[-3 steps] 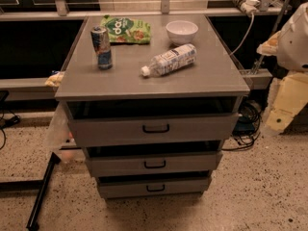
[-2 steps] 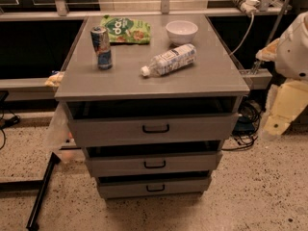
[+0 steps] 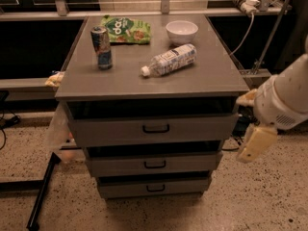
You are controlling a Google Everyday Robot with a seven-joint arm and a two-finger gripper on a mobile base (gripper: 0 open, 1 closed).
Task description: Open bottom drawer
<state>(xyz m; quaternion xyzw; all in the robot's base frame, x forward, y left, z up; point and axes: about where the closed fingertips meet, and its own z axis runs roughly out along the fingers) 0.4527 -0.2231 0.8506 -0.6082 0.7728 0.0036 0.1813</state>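
The bottom drawer [image 3: 154, 186] is the lowest and smallest-looking grey front of the cabinet, with a small black bar handle [image 3: 155, 188]. It sits about flush under the middle drawer [image 3: 154, 163] and the top drawer [image 3: 155, 128]. My gripper [image 3: 256, 143] hangs at the right of the cabinet, beside the top and middle drawers, well apart from the bottom drawer's handle. The white arm [image 3: 284, 97] enters from the right edge.
On the cabinet top [image 3: 211, 76] stand a can [image 3: 101, 47], a lying plastic bottle [image 3: 169, 60], a white bowl [image 3: 181, 31] and a green snack bag [image 3: 126, 29]. A black bar [image 3: 42, 191] leans at the lower left. Cables [image 3: 243, 28] hang at the right.
The arm and gripper have shifted left and down, nearer the cabinet's right side. The drawers and the things on top have not moved.
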